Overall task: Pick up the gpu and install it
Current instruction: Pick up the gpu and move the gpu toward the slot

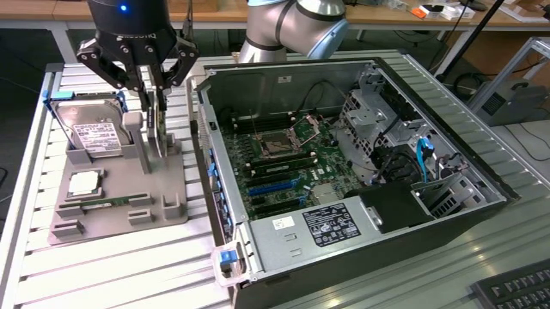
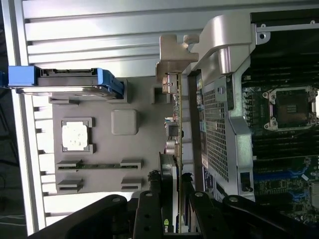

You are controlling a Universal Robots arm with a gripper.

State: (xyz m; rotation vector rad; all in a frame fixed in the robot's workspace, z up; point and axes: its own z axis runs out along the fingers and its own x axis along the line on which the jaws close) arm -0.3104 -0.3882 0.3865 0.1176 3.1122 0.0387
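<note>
Case (image 1: 249, 77) is laid open beside the gray holder (image 1: 103, 225), on which the card (image 1: 157, 138) is stood on edge, clamped by the partly closed gripper (image 1: 156, 87). A straight, slow lift is called for, so the card is not snagged.

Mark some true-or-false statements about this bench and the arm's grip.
1. The gripper is closed on the gpu. True.
2. The gpu is seated on the motherboard. False: it stands upright at the gray fixture, outside the computer case.
3. The hard drive lies inside the computer case. False: it leans on the gray fixture in a blue frame.
4. The computer case is open, and its motherboard is exposed. True.
</note>
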